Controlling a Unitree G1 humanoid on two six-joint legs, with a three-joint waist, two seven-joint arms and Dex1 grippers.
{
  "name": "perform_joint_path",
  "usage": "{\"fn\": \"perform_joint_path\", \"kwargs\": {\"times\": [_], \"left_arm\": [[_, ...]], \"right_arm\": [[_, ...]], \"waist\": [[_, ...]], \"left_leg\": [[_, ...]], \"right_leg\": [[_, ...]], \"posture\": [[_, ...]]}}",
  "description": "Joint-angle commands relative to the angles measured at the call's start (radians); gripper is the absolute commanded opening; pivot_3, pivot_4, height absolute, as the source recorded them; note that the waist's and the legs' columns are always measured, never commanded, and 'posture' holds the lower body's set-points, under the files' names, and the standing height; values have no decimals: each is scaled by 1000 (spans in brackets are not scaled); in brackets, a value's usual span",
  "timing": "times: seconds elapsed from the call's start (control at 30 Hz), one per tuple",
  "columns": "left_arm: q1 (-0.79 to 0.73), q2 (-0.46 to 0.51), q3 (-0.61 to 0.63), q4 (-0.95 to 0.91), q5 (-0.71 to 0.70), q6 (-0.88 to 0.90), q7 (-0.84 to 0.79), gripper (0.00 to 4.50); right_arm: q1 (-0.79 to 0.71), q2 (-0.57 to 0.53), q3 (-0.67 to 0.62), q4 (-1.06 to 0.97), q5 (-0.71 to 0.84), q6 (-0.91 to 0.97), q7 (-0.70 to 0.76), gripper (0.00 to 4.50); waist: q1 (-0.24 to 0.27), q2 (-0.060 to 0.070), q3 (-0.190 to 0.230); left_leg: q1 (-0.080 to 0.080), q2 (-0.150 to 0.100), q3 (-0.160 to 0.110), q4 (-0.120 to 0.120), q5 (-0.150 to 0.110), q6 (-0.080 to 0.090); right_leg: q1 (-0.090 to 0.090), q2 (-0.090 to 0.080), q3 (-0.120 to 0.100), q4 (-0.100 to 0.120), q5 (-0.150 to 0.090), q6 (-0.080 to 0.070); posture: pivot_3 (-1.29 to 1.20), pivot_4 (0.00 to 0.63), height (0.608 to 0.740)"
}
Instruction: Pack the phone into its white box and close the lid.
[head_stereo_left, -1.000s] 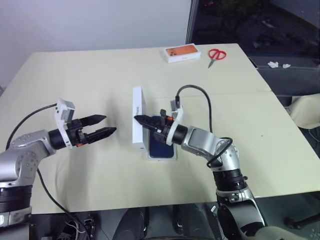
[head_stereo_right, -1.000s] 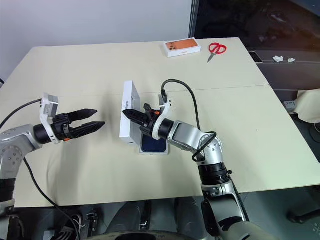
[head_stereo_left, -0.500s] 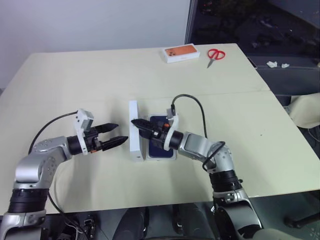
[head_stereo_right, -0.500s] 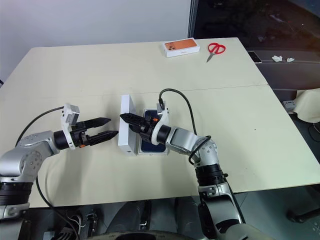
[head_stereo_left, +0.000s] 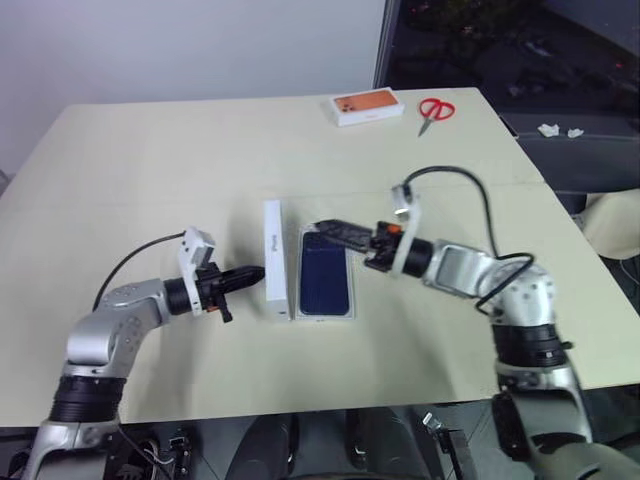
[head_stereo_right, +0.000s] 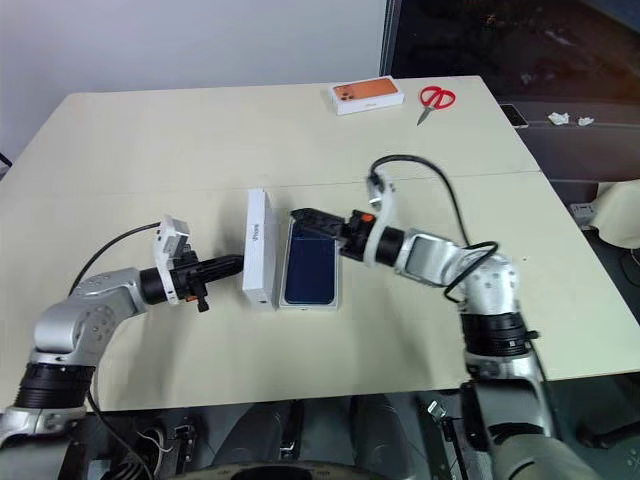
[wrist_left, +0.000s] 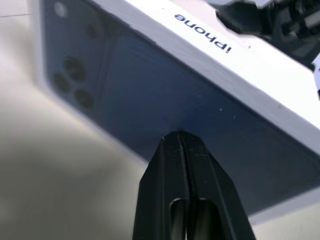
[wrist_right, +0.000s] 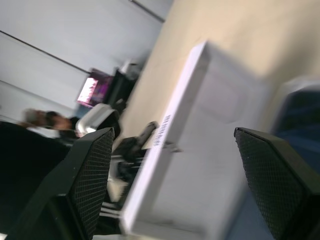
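Right gripper (head_stereo_left: 335, 231): released lid (head_stereo_left: 274, 261), fingers now spread, withdrawn over phone (head_stereo_left: 326, 285). Left gripper (head_stereo_left: 250, 274): fingers pinched together, empty, against lid's printed face. Closing pending.

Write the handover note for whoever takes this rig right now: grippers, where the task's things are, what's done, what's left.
Left gripper: shut, tips against the printed outer face of the lid.
Right gripper: open, holding nothing, above the far end of the phone.
Lid: standing on its long edge on the table, right beside the white box, on its left.
Phone: lying flat in the white box, back up.
Done: phone packed.
Left: tip the lid over onto the box and press it closed.
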Motion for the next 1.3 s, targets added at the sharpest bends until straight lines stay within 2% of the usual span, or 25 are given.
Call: {"fn": "perform_joint_path", "kwargs": {"times": [0.03,0.1,0.17,0.37,0.43,0.53,0.67,0.73,1.0,1.3], "left_arm": [[-36,-43,-32,-18,17,-31,22,34],[-55,-77,-48,-11,23,-38,35,34],[-65,-94,-61,-10,32,-42,40,34],[-61,-67,-36,-3,33,-38,31,34],[-52,-42,-15,-4,29,-34,29,34],[-37,8,32,5,21,-31,27,0],[-24,58,31,19,64,-49,29,0],[-11,79,-16,22,116,-78,18,0],[-64,61,-185,68,245,-137,-19,0],[-134,-41,-177,84,212,-109,-5,0]], "right_arm": [[-20,-142,70,-93,-239,-48,213,4008],[-17,-243,173,-121,-464,-169,342,4008],[-23,-281,220,-116,-589,-249,422,4008],[-37,-311,324,-109,-888,-424,560,4008],[-33,-294,324,-116,-929,-441,578,4008],[-16,-278,330,-127,-994,-475,600,3203],[2,-283,363,-117,-1120,-554,627,1203],[0,-271,361,-106,-1144,-564,645,136],[18,-259,417,-12,-1333,-694,697,52],[44,-235,382,-56,-1361,-665,733,52]], "waist": [[1,1,0],[1,1,0],[-3,0,0],[1,0,0],[1,0,0],[1,0,0],[4,0,0],[4,0,0],[4,0,0],[3,0,0]], "left_leg": [[0,0,0,0,0,0],[0,0,0,0,0,0],[0,0,1,1,0,0],[0,1,1,1,0,0],[0,1,1,1,0,0],[0,0,1,1,0,0],[0,0,0,1,0,0],[0,0,0,1,0,-1],[0,-1,0,1,0,-1],[0,-1,0,1,0,-1]], "right_leg": [[0,0,0,0,0,0],[1,0,0,0,0,0],[1,0,0,0,0,1],[0,1,0,0,0,1],[0,1,0,0,0,1],[0,1,1,0,0,1],[0,0,0,-1,0,1],[1,0,0,-1,0,1],[1,0,0,-1,0,0],[0,0,0,0,0,0]], "posture": [[0,150,740],[0,150,740],[0,150,740],[0,150,740],[0,150,740],[0,150,740],[0,150,740],[0,150,740],[0,150,740],[0,150,740]]}}
